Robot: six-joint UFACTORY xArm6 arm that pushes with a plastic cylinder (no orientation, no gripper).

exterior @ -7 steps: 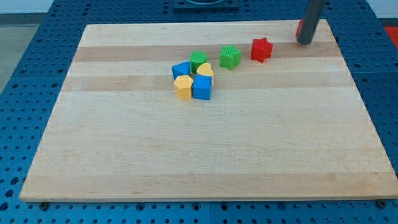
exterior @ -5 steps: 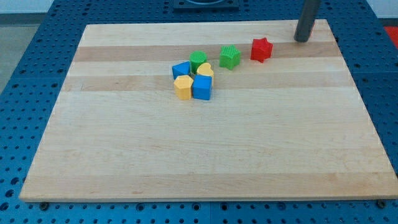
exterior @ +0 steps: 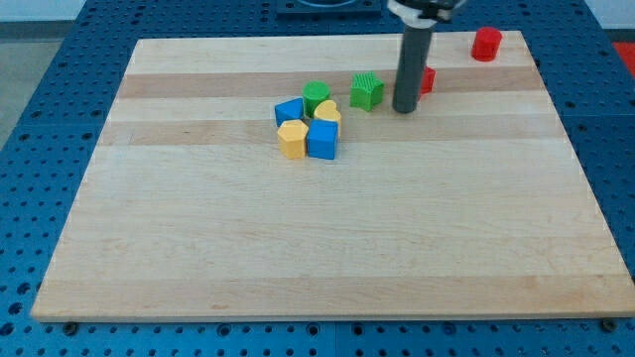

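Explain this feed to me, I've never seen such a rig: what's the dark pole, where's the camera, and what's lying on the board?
The dark pole is the robot arm's rod; it grips nothing and only pushes things with its lower end, my tip. There is one camera, looking down at a slant on a wooden board over a blue pegboard; its mounting is not on record. The tip stands between the green block on the view's left and the red star, which the rod partly hides; whether it touches either I cannot tell. A red block sits alone near the top right corner. Left of the tip is a tight cluster: a green cylinder, a blue block, a yellow heart, a yellow block and a blue cube. Nothing is held.
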